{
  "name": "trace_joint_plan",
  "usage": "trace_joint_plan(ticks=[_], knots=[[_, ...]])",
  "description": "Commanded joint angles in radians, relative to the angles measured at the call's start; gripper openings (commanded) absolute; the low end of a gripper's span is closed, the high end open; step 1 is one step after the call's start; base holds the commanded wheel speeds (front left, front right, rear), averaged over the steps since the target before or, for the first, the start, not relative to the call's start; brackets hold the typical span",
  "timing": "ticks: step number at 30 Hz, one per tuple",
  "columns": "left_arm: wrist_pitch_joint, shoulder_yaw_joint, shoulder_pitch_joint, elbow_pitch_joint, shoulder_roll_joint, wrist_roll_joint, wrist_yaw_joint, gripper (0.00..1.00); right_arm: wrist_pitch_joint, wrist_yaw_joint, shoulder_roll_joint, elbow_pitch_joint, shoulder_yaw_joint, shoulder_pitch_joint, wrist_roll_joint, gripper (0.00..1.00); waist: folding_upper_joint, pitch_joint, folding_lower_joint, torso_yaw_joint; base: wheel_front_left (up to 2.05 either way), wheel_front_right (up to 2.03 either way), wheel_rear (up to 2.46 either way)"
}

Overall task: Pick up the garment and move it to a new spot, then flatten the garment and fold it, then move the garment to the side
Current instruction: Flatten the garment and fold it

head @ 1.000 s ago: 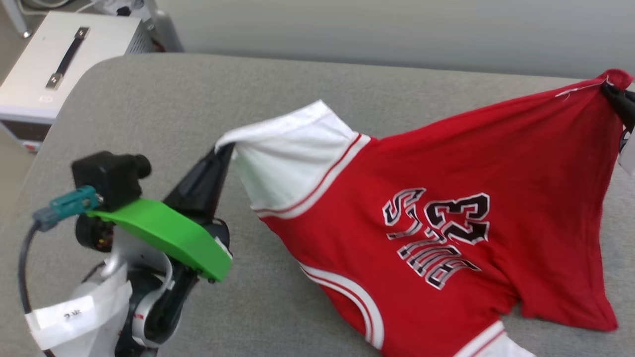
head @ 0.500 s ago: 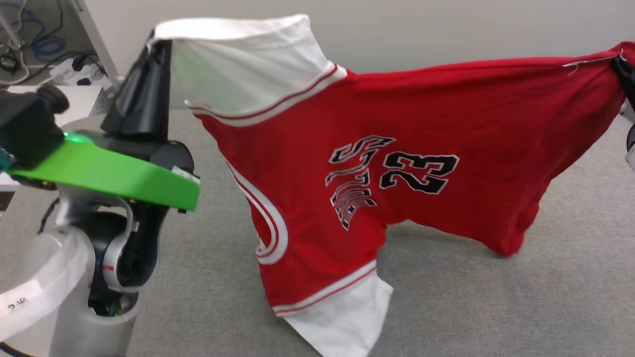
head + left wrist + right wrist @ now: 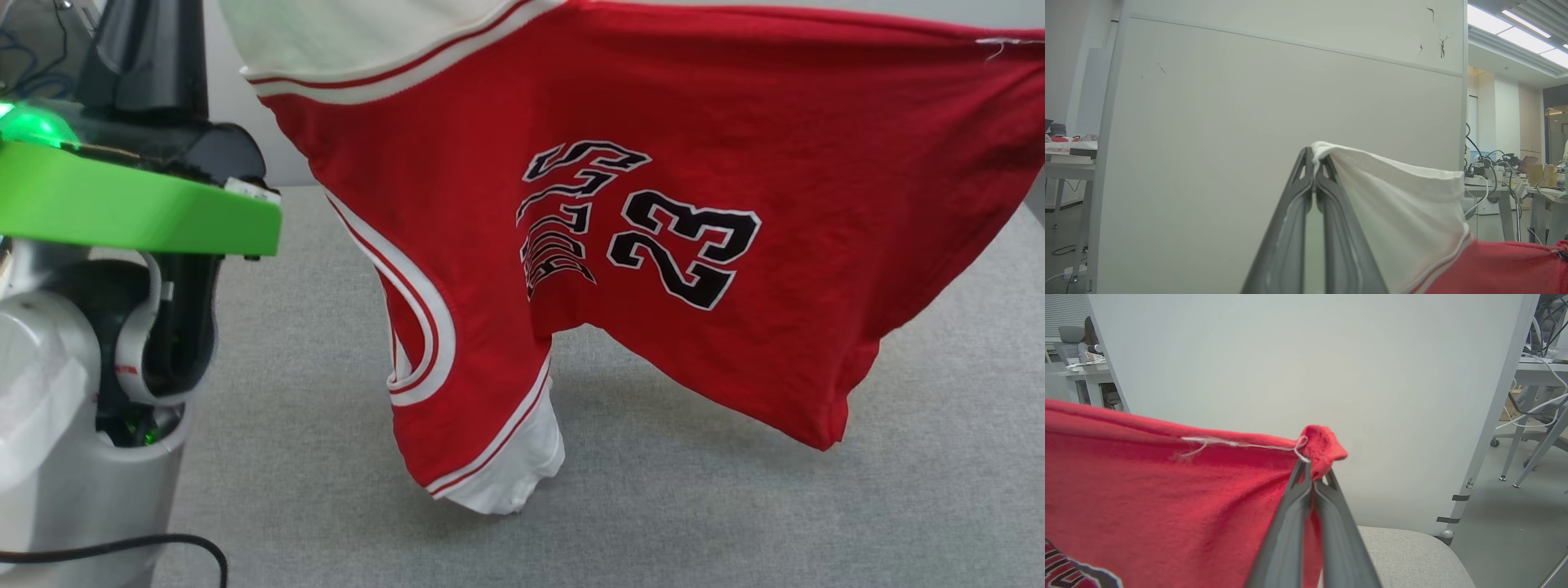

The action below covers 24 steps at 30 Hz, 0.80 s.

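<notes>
Carrying garment point(image 3: 653, 163) with left fingers point(image 3: 1290, 228) pinched on white sleeve point(image 3: 1404, 204), right fingers point(image 3: 1290, 522) pinched on red corner point(image 3: 1325, 447); needing level, taut travel, lifting drooping sleeve point(image 3: 514, 482) clear of worktop point(image 3: 775, 523).

Head view downward, wrist views level, sharing garment point(image 3: 490, 106)

— Where is there room to reach?
— Over the grey padded surface point(image 3: 735, 523): it is open along the near edge, at the right, and in the strip left of the jersey point(image 3: 694, 106).
— What blocks the way?
— The jersey hangs as a curtain across the middle. Its white sleeve point(image 3: 510, 482) drops about to the surface, with a low arch open to its right. The left arm point(image 3: 73, 425) and its green bracket point(image 3: 139, 204) fill the near left. A pale partition point(image 3: 1249, 122) closes the far side.
</notes>
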Motion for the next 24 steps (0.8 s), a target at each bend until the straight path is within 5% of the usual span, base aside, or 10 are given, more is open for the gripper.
trace_joint_plan(ticks=[1,12,24], knots=[[-0.004,0.009,-0.032,0.005,0.015,0.014,-0.007,0.0,-0.008,-0.001,0.003,-0.008,-0.007,-0.01,-0.006,0.0,0.0,0.03,0.0001,0.002,0.0,0.0,0.0],[0.059,0.028,-0.285,0.066,0.136,0.042,-0.097,0.0,-0.041,-0.001,-0.028,0.02,-0.011,-0.214,-0.031,0.0,0.0,0.257,0.0001,0.024,0.0,0.0,0.0],[0.055,-0.031,-0.77,0.39,0.197,0.109,-0.254,0.0,-0.156,-0.001,-0.059,0.294,0.114,-0.658,-0.108,0.0,0.0,0.539,0.0001,0.024,0.0,0.0,0.0]])
